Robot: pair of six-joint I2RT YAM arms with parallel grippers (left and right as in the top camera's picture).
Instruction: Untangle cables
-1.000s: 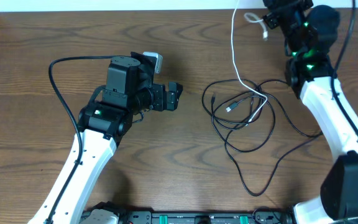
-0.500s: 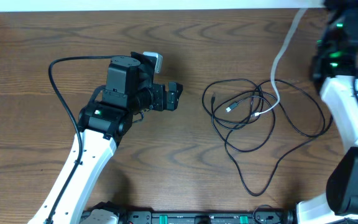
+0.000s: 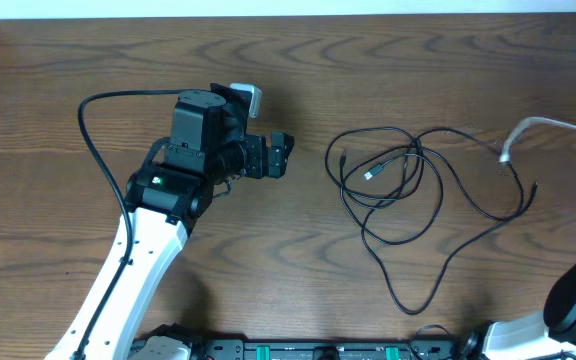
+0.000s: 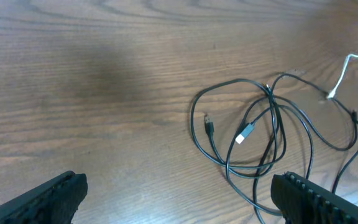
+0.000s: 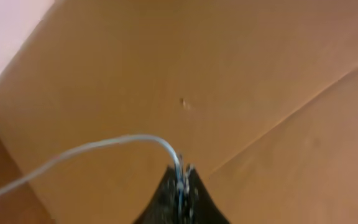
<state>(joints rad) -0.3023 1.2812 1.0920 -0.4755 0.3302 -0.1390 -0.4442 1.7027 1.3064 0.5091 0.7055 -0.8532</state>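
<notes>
Black cables (image 3: pixel 398 190): tangled, right-centre surface (image 3: pixel 298 260). Left fingers (image 3: pixel 280 155): wide open, empty. Right fingers (image 5: pixel 182 186): pinching white cable (image 5: pixel 104 148).

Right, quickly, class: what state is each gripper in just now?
Left gripper: open, holding nothing.
Right gripper: shut on the white cable.

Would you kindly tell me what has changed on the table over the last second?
The right fingers, shut on the white cable, swung from the far side out past the right edge, pulling that cable out of the black cables. The black cables barely shifted; the left arm stayed put.
</notes>
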